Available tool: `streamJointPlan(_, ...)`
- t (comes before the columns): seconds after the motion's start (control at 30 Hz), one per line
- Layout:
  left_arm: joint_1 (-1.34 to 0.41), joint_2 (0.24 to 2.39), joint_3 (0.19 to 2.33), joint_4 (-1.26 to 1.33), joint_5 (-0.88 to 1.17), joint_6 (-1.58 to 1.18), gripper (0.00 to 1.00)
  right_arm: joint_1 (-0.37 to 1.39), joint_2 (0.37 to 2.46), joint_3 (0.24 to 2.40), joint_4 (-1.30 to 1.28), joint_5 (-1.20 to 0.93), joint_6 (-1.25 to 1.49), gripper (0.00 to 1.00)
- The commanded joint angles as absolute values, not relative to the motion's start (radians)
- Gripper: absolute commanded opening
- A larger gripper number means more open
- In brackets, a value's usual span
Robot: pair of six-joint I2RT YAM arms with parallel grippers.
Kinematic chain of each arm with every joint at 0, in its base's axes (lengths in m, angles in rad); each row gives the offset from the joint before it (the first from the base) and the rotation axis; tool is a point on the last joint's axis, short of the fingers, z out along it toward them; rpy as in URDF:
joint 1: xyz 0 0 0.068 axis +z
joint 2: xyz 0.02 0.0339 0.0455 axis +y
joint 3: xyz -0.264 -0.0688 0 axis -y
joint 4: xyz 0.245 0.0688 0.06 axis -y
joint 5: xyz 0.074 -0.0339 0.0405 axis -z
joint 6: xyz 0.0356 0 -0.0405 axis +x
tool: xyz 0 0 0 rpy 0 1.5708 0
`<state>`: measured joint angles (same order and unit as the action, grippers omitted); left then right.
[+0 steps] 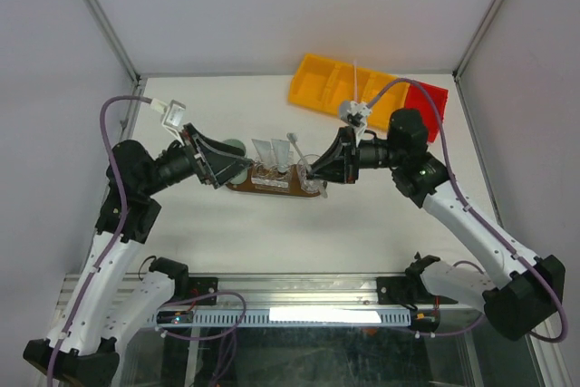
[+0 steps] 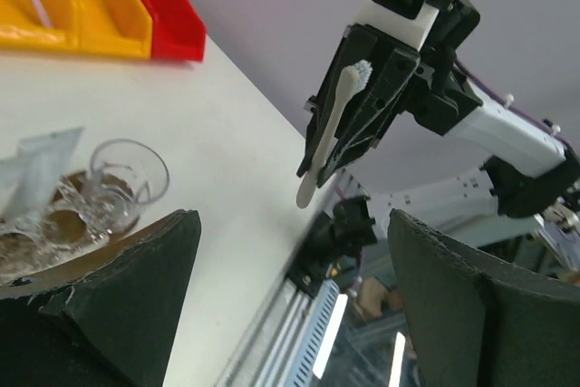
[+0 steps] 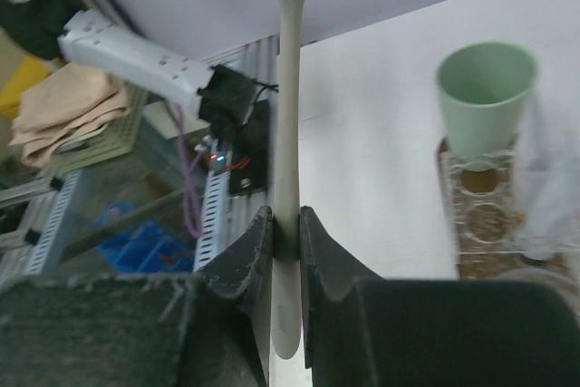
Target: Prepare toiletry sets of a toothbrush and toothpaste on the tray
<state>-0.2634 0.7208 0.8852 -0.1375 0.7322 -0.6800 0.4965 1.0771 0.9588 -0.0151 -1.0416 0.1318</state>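
On the white table (image 1: 362, 233), mid-frame, we see the brown toiletry holder — at its right end the right gripper (image 3: 283, 219) clamps a toothbrush (image 3: 288, 88) by the handle; the left gripper (image 2: 290, 219) gapes, holding nothing.

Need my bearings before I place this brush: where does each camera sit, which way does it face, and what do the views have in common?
Top external: above and behind the robot, looking down at the table; shows the whole robot, left gripper and right gripper at the ends of the brown toiletry holder.
Left wrist: looks between its own open fingers across at the right gripper holding the toothbrush.
Right wrist: looks along its own fingers, shut on the toothbrush, toward the mint-green cup.
Shared: both wrist views show the held toothbrush.
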Motion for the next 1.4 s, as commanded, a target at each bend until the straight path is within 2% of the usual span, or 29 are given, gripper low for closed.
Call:
streamJointPlan(0.0,-0.363,0.724,0.854,-0.179,0.696,-0.661,0.87,0.591,1.069,0.918,0.105,-1.149,0.290,0.00)
streamJointPlan(0.3,-0.444,0.782,0.803,-0.042,0.818,-0.623,0.65,0.659,1.173,0.924,0.105,-1.244,0.386,0.00)
streamJointPlan(0.5,-0.484,0.771,0.778,0.005,0.861,-0.607,0.64,0.690,1.223,0.928,0.085,-1.264,0.374,0.00)
streamJointPlan(0.6,-0.491,0.784,0.788,-0.002,0.863,-0.606,0.55,0.709,1.256,0.953,0.046,-1.288,0.342,0.00)
streamJointPlan(0.7,-0.491,0.797,0.805,-0.035,0.853,-0.596,0.40,0.721,1.291,0.991,-0.057,-1.291,0.251,0.00)
streamJointPlan(0.77,-0.491,0.802,0.819,-0.068,0.848,-0.573,0.35,0.726,1.299,0.998,-0.072,-1.295,0.240,0.00)
streamJointPlan(0.93,-0.491,0.794,0.841,-0.148,0.835,-0.520,0.37,0.726,1.312,0.999,-0.070,-1.300,0.233,0.00)
streamJointPlan(1.0,-0.491,0.795,0.851,-0.186,0.840,-0.494,0.52,0.726,1.316,1.001,-0.069,-1.297,0.230,0.00)
streamJointPlan(1.07,-0.491,0.791,0.859,-0.222,0.828,-0.471,0.59,0.726,1.317,1.005,-0.070,-1.296,0.229,0.00)
streamJointPlan(1.37,-0.491,0.812,0.902,-0.325,0.795,-0.404,0.45,0.727,1.329,1.022,-0.088,-1.298,0.210,0.00)
